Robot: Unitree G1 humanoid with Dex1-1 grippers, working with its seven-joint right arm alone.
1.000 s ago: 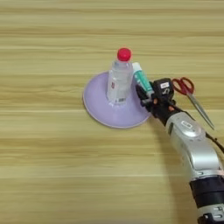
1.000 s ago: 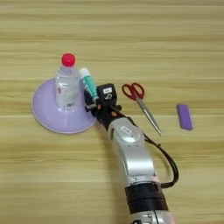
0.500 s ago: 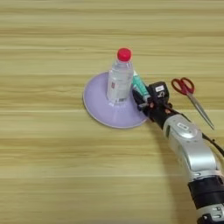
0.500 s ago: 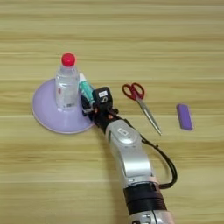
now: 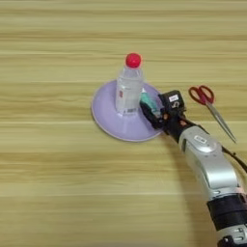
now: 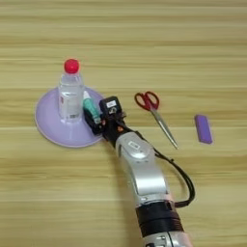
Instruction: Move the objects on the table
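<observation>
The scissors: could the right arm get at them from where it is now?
Probably yes. The scissors lie alone on bare table, just right of the tool, nothing between.

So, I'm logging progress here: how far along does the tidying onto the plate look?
Done: the bottle stands on the plate. Under way: the gripper is letting go of the glue stick at the plate's right edge. Left: the scissors and a purple block lie on the table.
</observation>
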